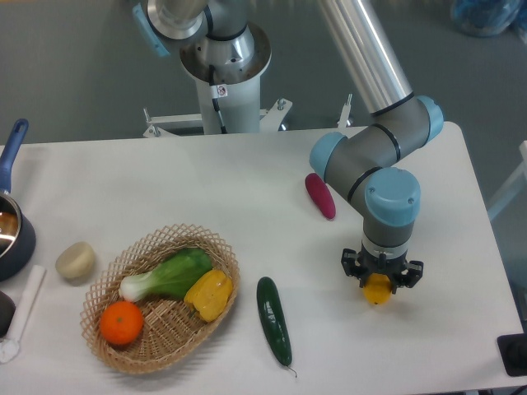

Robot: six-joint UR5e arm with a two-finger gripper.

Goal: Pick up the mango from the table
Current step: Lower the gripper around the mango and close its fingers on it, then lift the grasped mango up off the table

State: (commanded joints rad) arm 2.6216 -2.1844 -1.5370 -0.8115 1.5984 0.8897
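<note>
Views: one fixed camera only
Position: high, opposite the robot base [224, 62] seen at upper centre
Facing: steeply down onto the table [165, 185]
Distance: moderate; tabletop fills most of frame, left edge cropped

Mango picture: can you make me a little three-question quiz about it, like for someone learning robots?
1. True or false: the claw is right over the mango.
2. Which thing lies on the table outside the basket? A) orange B) cucumber C) yellow pepper
3. Fill in: the leafy green vegetable lies inside the ____.

Key: 1 true. 2 B. 3 basket.
</note>
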